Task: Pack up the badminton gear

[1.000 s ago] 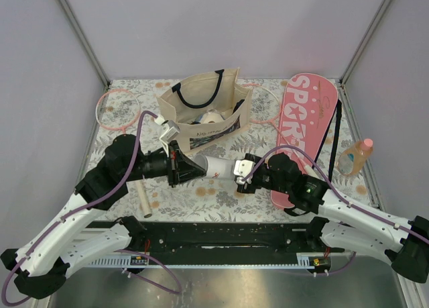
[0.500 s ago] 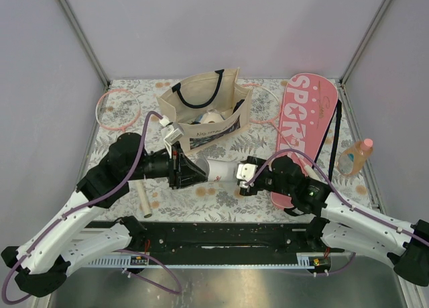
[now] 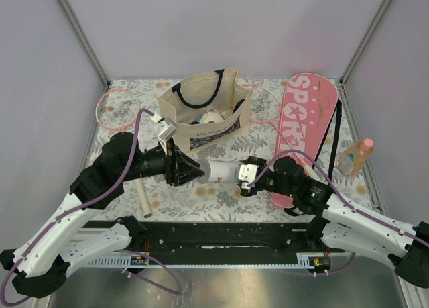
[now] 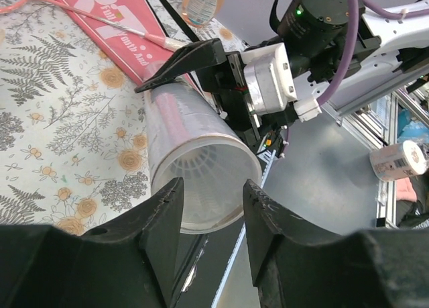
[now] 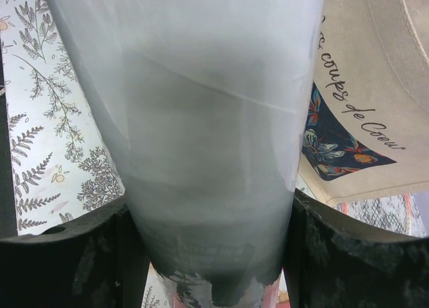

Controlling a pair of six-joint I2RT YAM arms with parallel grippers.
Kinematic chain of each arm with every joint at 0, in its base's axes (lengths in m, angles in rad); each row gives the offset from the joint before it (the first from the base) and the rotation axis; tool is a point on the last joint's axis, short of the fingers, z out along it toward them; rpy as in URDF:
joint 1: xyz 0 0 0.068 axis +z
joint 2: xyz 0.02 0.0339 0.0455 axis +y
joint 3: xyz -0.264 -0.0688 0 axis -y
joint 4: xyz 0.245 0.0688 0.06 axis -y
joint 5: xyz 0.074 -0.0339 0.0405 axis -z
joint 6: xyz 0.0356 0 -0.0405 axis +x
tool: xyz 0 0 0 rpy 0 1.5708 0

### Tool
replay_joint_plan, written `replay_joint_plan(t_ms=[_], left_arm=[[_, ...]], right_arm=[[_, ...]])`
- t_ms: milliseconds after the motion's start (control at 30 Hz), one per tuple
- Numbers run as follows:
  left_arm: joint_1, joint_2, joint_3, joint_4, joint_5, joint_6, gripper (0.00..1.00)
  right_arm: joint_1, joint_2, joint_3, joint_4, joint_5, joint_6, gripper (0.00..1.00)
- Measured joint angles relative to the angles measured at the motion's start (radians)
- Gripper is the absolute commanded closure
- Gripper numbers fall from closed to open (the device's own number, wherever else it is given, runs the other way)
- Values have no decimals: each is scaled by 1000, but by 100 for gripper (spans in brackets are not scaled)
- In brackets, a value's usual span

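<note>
Translucent white tube (image 3: 220,169), smooth cylinder, lies level above the floral table (image 3: 174,202) at centre, in front of the beige cloth tote bag (image 3: 201,110); its open mouth shows white ribbing inside in the left wrist view; right gripper (image 3: 242,178) is clamped round the tube's right end, black fingers (image 5: 87,254) pressed on both sides; left gripper (image 3: 196,171) sits at the mouth with jaws apart, not gripping; a second ago those jaws were together, tube barely shifted; flat pink cover (image 3: 305,120) lies just right of the right gripper; clear bottle (image 3: 355,156) near the right edge; pink racket hoop (image 3: 104,117) at far left; bare floral strip between tube and bag.
</note>
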Motion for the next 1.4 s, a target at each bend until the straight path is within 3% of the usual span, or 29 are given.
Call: replay_joint_plan(t_ms=[133, 333, 700, 933, 1200, 1400], left_arm=[[0, 5, 0, 0, -34, 8, 64], [0, 21, -20, 28, -43, 7, 67], [0, 22, -98, 74, -73, 9, 68], [6, 2, -196, 189, -113, -8, 69], [8, -43, -282, 333, -148, -56, 69], [10, -43, -261, 348, -147, -77, 66]], right_arm=[[0, -1, -1, 0, -4, 0, 34], [0, 0, -9, 0, 1, 4, 34], [0, 55, -8, -26, 48, 34, 35], [-5, 79, 10, -73, 85, 79, 35], [-11, 80, 20, -81, 76, 124, 36], [-14, 71, 20, -75, 15, 128, 36]])
